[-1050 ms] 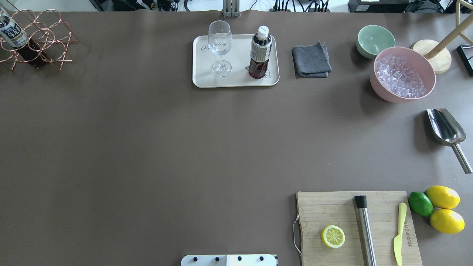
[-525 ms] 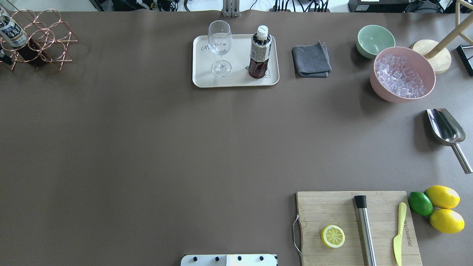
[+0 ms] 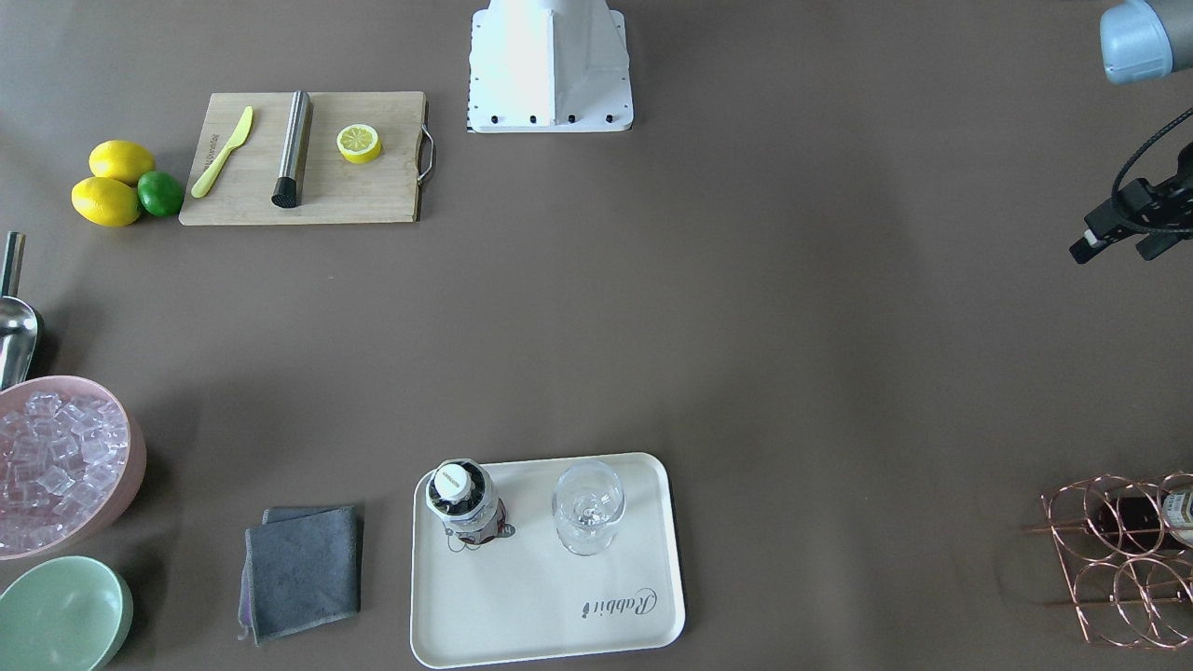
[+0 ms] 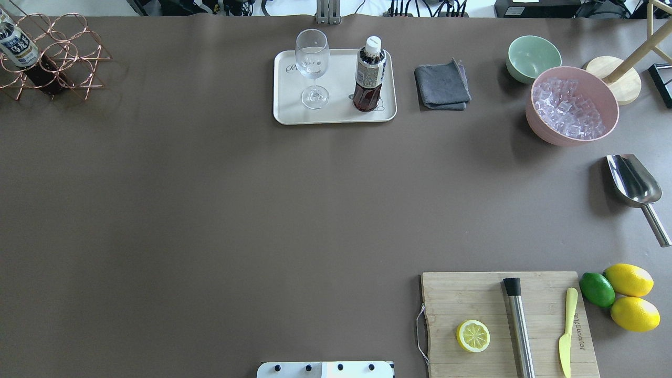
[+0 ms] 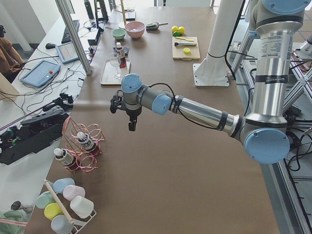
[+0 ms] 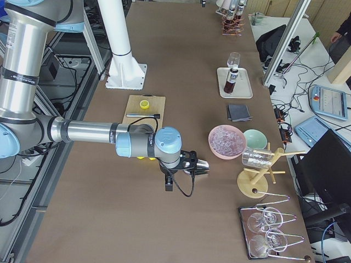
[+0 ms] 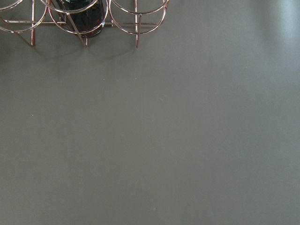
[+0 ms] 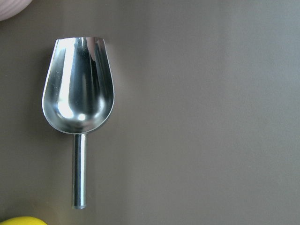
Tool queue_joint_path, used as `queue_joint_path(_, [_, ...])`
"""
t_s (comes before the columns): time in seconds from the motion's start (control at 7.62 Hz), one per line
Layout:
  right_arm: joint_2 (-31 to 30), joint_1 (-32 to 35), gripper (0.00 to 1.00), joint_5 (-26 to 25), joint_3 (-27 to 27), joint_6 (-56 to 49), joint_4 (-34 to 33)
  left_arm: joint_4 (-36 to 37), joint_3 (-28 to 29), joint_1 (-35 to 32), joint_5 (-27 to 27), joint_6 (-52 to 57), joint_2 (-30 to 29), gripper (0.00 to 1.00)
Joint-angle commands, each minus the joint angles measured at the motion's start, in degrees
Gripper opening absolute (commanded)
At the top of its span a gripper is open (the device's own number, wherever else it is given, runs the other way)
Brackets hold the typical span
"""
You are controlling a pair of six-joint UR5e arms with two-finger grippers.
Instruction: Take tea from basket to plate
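A tea bottle (image 4: 18, 44) with a white-and-blue label stands in the copper wire basket (image 4: 63, 52) at the far left corner. The left side view shows two bottles (image 5: 87, 141) in that basket (image 5: 83, 151). Another brown bottle (image 4: 370, 73) with a white cap stands upright on the cream plate (image 4: 336, 116), beside a stemmed glass (image 4: 312, 63). My left gripper (image 5: 131, 126) hangs above the table short of the basket, and it is open. My right gripper (image 6: 169, 185) hovers over a steel scoop (image 8: 77, 89), open.
A grey cloth (image 4: 442, 85), a mint bowl (image 4: 533, 56) and a pink bowl of ice (image 4: 571, 105) stand right of the plate. Nearer the robot on its right, a cutting board (image 4: 462, 294) holds a lemon half, a muddler and a knife, with lemons and a lime (image 4: 597, 289) beside it.
A small dark part that showed at the overhead view's left edge beside the basket half a second ago is gone. Nothing on the table has moved.
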Motion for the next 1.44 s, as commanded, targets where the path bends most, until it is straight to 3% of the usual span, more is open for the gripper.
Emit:
queue_joint_path(0.0, [0.1, -0.3, 1.0, 0.1, 0.1, 0.0, 0.1, 0.2, 1.6, -0.6, 6.9, 5.0, 1.8, 0.98])
queue_joint_path(0.52, [-0.2, -0.4, 1.0, 0.1, -0.1, -0.1, 0.3, -0.4, 8.8, -7.6, 6.2, 6.7, 3.3, 0.98])
queue_joint_path(0.92, [-0.3, -0.5, 1.0, 0.1, -0.4, -0.1, 0.4, -0.4, 9.5, -12.1, 4.9, 10.0, 6.0, 0.98])
queue_joint_path(1.31, [-0.3, -0.4, 1.0, 0.0, -0.4, -0.1, 0.4, -0.2, 9.9, -12.4, 4.5, 9.7, 6.0, 0.98])
